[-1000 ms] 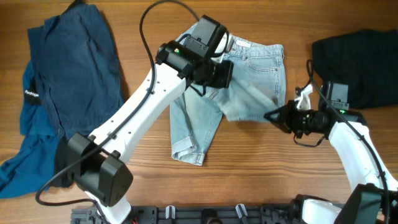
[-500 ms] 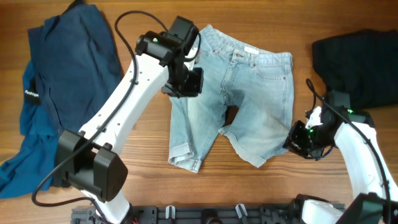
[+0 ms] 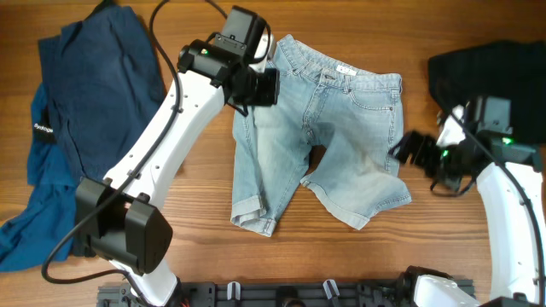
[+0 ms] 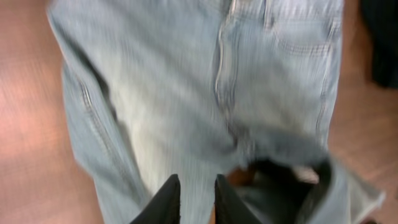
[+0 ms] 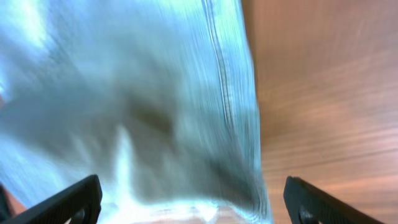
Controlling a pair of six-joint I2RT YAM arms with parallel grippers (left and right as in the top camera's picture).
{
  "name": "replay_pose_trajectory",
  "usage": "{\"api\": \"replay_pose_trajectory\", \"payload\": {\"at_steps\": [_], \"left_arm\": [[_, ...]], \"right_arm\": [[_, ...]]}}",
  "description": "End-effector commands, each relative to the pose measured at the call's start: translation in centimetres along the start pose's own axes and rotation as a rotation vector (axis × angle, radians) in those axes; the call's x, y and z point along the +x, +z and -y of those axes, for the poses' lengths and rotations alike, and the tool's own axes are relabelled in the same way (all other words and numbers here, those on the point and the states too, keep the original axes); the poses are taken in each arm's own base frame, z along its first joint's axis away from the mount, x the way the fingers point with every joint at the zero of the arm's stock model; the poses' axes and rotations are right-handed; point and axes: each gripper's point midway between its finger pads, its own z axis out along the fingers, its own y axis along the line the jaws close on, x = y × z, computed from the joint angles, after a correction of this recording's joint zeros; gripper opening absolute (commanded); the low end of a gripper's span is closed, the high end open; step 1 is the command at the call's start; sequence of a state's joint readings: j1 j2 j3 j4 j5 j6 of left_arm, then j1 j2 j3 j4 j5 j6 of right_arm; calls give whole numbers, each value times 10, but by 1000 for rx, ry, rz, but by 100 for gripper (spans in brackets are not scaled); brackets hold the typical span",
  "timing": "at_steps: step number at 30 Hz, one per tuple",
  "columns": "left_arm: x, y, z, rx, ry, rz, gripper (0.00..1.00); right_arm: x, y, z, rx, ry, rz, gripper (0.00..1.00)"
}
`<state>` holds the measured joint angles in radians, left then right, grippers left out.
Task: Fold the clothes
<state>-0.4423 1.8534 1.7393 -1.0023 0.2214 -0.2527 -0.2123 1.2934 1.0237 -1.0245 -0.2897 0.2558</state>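
Wooden surface (image 3: 341,264) bears flat denim shorts (image 3: 350,141); the wide right hand (image 3: 411,150) and narrow, empty left hand (image 3: 263,86) should pinch both sides evenly.

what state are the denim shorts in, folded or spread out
Spread out: the denim shorts lie flat on the table, legs apart, neither laid over the other.

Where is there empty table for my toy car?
Bare wood lies in front of the denim shorts, by their hems, and in the far gap between the shorts and the black garment. The strip between the navy garments and the shorts is bare, but the left arm crosses over it. It is crowded around the right tool.
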Motion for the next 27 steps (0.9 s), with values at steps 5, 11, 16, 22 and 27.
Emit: {"api": "replay_pose_trajectory", "payload": {"at_steps": [5,11,16,22,27], "left_arm": [[-76,5,-5,-53,105,289,39],[-104,67,-26,-44,139,329,76],[-135,93,-55,14,110,358,83],[-158,122,-81,-1,145,384,90],[-155,146,-86,0,148,378,90]], "right_arm": [[-100,-11,-26,-33,-131,354,94],[-141,39,-32,-48,-214,387,94],[-167,60,-33,-6,-326,385,93],[-182,88,-37,-13,-353,395,91],[-176,124,-43,-21,-379,351,89]]}}
